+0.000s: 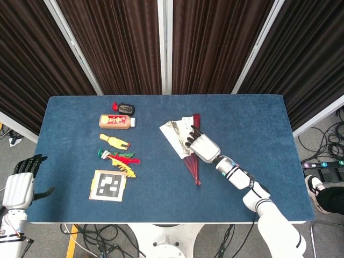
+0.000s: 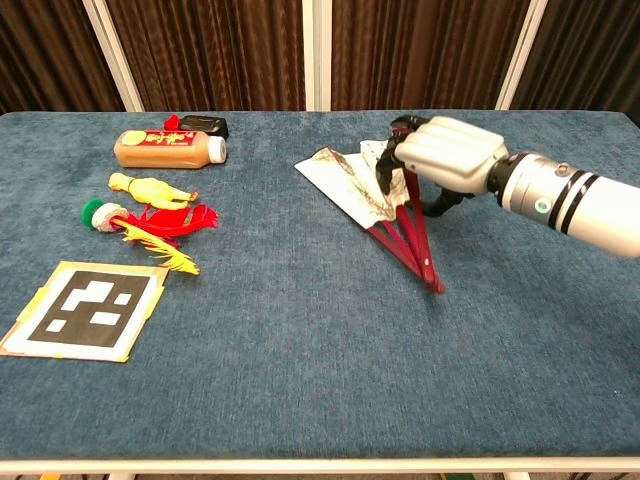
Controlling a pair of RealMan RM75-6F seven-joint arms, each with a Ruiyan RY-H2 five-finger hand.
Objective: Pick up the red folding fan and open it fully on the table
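The red folding fan lies partly open at the table's middle, its white printed leaf spread toward the left and its red ribs running to a pivot near me. My right hand sits over the fan's right side. In the chest view the right hand curls its fingers down onto the leaf, with the thumb on the far side of the ribs, so it grips the fan. My left hand hangs beyond the table's left edge, fingers apart and holding nothing.
At the left stand a brown bottle lying on its side, a small black object, a yellow toy, a red and yellow feathered toy and a black-and-white marker card. Dark curtains close the back.
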